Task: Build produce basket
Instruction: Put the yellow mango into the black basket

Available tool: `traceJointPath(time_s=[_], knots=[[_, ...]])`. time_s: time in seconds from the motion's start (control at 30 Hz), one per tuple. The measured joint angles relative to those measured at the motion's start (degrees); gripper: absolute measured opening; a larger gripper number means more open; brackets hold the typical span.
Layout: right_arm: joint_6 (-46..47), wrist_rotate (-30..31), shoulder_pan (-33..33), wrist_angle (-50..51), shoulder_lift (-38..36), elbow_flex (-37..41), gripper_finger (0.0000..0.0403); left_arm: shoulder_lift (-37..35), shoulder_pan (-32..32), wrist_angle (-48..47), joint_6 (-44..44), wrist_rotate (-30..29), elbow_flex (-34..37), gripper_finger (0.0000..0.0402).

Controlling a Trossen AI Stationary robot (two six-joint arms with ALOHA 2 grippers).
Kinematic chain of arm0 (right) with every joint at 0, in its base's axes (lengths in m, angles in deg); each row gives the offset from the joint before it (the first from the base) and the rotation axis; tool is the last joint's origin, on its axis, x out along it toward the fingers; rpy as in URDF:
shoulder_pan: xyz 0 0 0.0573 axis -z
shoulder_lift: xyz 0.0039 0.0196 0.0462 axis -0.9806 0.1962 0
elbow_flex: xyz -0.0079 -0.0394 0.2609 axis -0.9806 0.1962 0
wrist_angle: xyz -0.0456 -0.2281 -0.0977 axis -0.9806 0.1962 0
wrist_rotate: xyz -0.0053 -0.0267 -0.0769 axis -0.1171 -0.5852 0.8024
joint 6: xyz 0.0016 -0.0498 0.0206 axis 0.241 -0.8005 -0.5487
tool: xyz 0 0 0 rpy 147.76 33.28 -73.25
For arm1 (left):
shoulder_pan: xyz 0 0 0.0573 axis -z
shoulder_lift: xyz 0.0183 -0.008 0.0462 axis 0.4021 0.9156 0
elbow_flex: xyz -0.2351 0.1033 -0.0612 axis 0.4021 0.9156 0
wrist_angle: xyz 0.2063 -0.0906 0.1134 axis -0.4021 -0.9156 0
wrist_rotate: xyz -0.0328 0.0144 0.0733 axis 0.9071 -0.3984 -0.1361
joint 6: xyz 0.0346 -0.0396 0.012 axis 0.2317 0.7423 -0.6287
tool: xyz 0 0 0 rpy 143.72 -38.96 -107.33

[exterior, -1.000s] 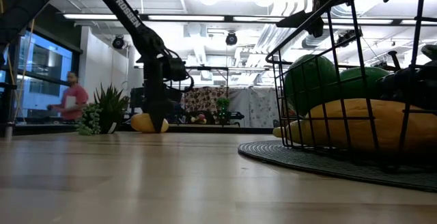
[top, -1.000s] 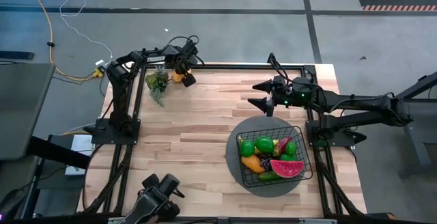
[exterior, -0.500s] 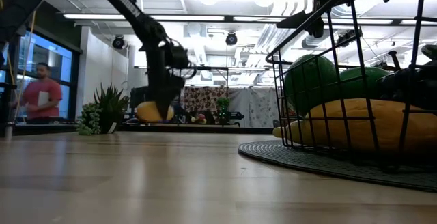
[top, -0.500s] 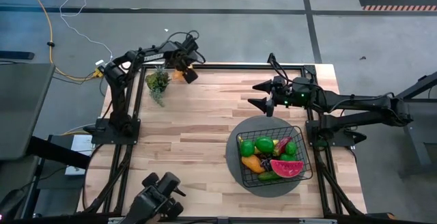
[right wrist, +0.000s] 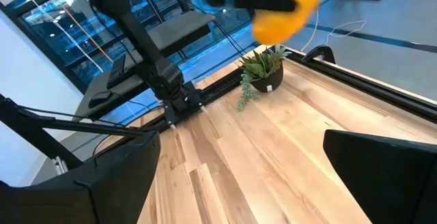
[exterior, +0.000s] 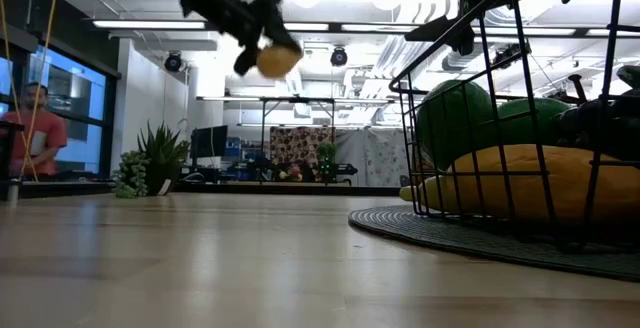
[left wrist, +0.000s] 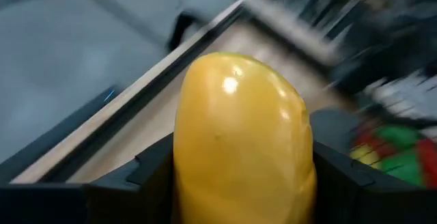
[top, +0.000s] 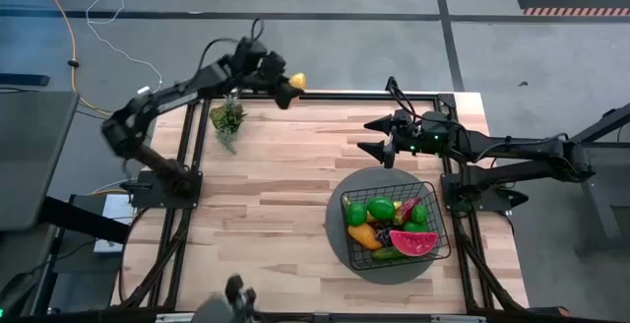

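Yellow fruit [left wrist: 242,138] is clamped in the left gripper [top: 281,87]; the basket [top: 397,227] lies well off, nearer the open right gripper [top: 378,136]

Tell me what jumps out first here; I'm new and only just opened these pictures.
The left gripper catches the eye first: its jaws are shut on a yellow fruit, held high above the table's far edge. Next comes the black wire basket on a round grey mat at the near right, already filled with green, orange and red produce. The right gripper waits open just behind it.
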Motion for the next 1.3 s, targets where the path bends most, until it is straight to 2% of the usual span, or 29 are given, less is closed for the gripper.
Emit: traceJointPath(time_s=[0.17,0.27,0.37,0.5,0.6,0.73,0.87,1.3], knots=[[-1.3,0.0,0.0,0.0,0.0,0.0,0.0394,-12.2,7.3,20.1,10.1,0.2,15.3,0.0231],[-1.5,0.0,0.0,-0.1,0.0,0.0,0.0394,-18.8,13.5,33.1,15.4,-1.7,25.4,0.0231],[-1.6,0.0,0.0,-0.8,0.0,0.0,0.0394,-23.9,20.9,46.0,17.4,-6.0,35.1,0.0231],[-2.6,0.0,0.0,-1.7,0.0,0.0,0.0394,-28.2,30.6,58.9,18.8,-17.6,45.0,0.0231],[-2.8,-0.7,0.0,-1.9,0.0,0.0,0.0394,-29.9,36.1,60.9,17.9,-26.3,48.6,0.0231],[-4.9,-2.1,0.0,-2.0,0.0,0.0,0.0394,-30.6,39.9,61.1,13.0,-31.1,49.4,0.0231],[-6.2,-2.4,0.0,-2.0,0.0,0.0,0.0394,-30.5,40.7,61.5,9.3,-32.3,49.4,0.0231],[-4.9,-2.7,0.0,-2.2,0.0,0.0,0.0394,-30.5,40.6,61.4,9.2,-32.4,49.4,0.0231]])
